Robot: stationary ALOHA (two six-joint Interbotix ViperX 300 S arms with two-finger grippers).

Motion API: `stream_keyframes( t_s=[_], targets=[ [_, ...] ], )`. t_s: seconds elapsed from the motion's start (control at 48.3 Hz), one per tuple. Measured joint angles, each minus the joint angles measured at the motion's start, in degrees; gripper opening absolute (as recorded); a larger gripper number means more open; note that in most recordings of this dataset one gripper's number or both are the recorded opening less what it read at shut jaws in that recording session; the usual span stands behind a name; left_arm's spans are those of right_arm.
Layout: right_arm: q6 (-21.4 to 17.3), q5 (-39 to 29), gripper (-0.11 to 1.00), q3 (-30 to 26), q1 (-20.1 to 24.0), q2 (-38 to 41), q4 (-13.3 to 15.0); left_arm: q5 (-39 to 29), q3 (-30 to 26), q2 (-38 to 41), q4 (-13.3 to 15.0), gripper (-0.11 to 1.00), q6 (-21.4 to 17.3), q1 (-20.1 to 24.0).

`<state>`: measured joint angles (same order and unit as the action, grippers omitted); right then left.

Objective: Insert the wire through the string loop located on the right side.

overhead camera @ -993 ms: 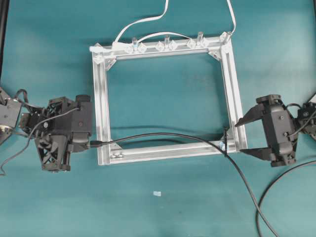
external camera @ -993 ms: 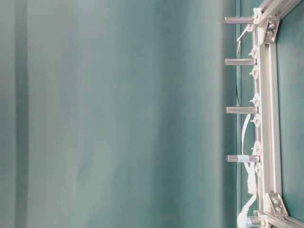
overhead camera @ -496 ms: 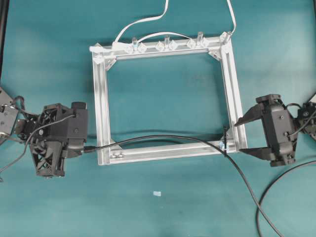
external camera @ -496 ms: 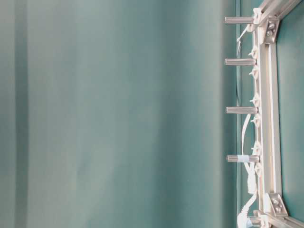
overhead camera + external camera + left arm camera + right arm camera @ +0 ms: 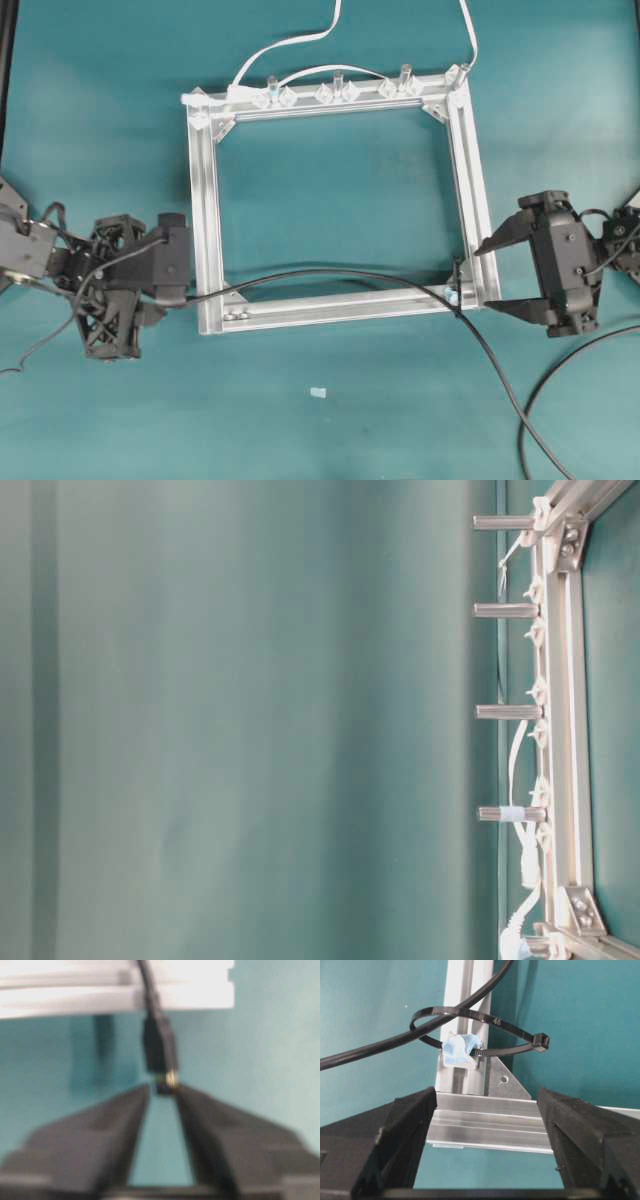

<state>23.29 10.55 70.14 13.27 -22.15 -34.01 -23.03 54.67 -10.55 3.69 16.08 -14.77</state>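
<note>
At the frame's right corner the wire [image 5: 395, 1040] already runs through the loop [image 5: 475, 1030]. Left hand [image 5: 162, 1091], slightly parted, barely touches its plug; right hand [image 5: 485, 1105] waits spread wide.

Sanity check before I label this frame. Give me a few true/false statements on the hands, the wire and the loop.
1. The right hand is open and empty. True.
2. The string loop sits at the top left corner of the frame. False: it is at the bottom right corner, as the overhead view shows.
3. The plug of the wire is at the tip of the left hand. True.
4. The white cables run along the frame's bottom bar. False: they run along the top bar.
</note>
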Motion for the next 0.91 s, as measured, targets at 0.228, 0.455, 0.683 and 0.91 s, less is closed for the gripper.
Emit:
stream_keyframes(
  t_s=[0.228, 0.455, 0.683, 0.91],
  targets=[
    [0.0, 0.0, 0.9, 0.0, 0.0, 0.0, 0.09, 0.09, -0.62, 1.76, 0.0, 0.81, 0.0, 0.0],
    [0.09, 0.0, 0.9, 0.0, 0.0, 0.0, 0.09, 0.09, -0.62, 1.41, -0.18, 0.82, 0.0, 0.0],
    [0.26, 0.09, 0.9, 0.0, -0.35, -0.18, 0.0, 0.18, -0.88, -0.09, -1.14, 0.82, 0.0, 0.0],
    [0.53, 0.09, 0.9, 0.0, -2.29, -3.78, 0.62, 0.18, -1.14, -3.43, -1.23, 0.81, -0.18, 0.09]
  ],
)
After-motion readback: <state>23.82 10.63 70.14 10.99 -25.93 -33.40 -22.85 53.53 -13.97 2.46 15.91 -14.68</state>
